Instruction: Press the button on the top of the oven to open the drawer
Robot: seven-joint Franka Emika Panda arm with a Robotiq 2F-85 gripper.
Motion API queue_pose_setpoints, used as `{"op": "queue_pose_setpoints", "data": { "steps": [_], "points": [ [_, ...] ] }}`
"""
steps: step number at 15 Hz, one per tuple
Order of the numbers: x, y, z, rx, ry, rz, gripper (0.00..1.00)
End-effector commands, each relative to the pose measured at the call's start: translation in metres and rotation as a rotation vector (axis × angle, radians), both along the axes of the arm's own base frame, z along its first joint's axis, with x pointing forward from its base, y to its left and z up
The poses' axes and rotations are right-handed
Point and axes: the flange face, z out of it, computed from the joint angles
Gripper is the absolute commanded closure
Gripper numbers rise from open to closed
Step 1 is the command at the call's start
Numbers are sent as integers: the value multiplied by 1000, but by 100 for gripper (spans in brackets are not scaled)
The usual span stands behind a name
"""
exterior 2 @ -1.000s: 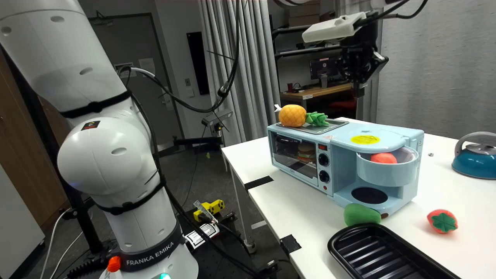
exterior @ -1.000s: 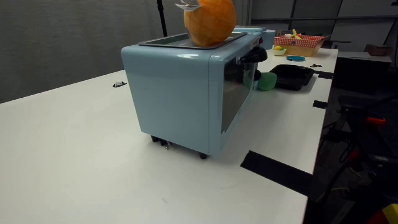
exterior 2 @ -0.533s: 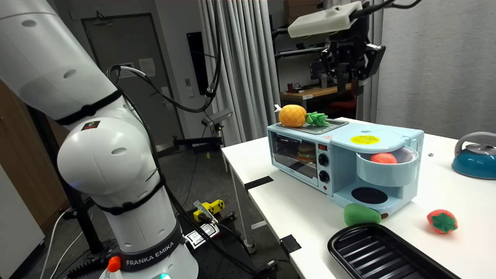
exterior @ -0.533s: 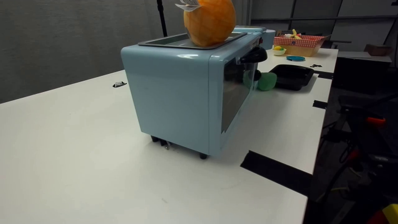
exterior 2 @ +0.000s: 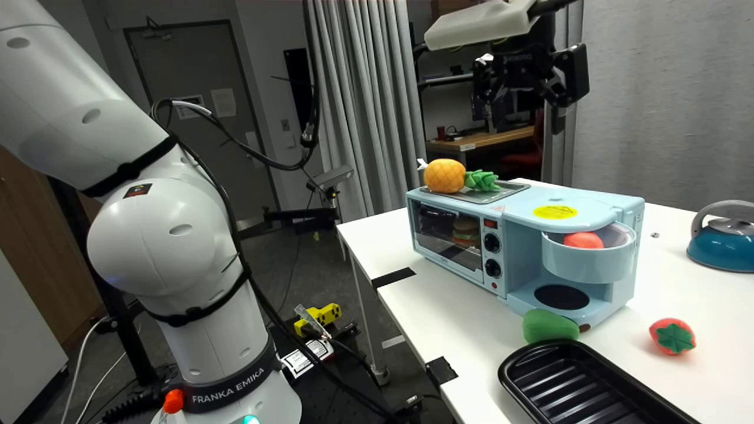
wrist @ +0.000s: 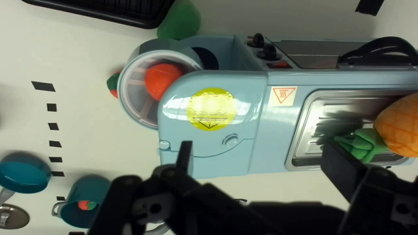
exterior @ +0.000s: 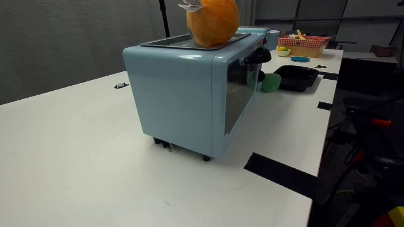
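Note:
The light-blue oven (exterior 2: pixel 518 203) stands on the white table in both exterior views. Its drawer (exterior 2: pixel 442 232), the dark-windowed front panel, is closed, and a toy burger shows behind the glass. The wrist view looks down on the oven's top, where a small round knob (wrist: pixel 164 144) sits at the lid's corner and a round dimple (wrist: pixel 231 141) beside a seam; which of them is the button I cannot tell. My gripper (exterior 2: pixel 528 122) hangs well above the oven, fingers spread wide with nothing between them. In the wrist view its left finger (wrist: pixel 184 153) crosses the oven's rear edge.
A plush pineapple (exterior 2: pixel 445 175) lies on the oven's metal tray. The light-blue round cup (exterior 2: pixel 589 263) holds a red-orange ball. In front are a green plush (exterior 2: pixel 548 327), a black pan (exterior 2: pixel 530 359) and a strawberry (exterior 2: pixel 673 337). A teal kettle (exterior 2: pixel 721 247) stands further off.
My gripper has gone from shut to wide apart. The arm has swung leftward and slightly up in an exterior view; the oven and the other objects have stayed put.

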Motion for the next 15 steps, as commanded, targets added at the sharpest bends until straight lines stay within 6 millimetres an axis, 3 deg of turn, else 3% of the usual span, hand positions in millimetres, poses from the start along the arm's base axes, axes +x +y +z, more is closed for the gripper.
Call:
{"op": "queue_pose_setpoints", "data": {
  "steps": [1,5,6,15],
  "points": [
    [-15,1,0,17,-25,33,0],
    [-21,-4,2,18,-19,44,0],
    [-10,-2,-2,4,-3,16,0],
    [-12,-4,-2,5,-7,19,0]
  ]
}}
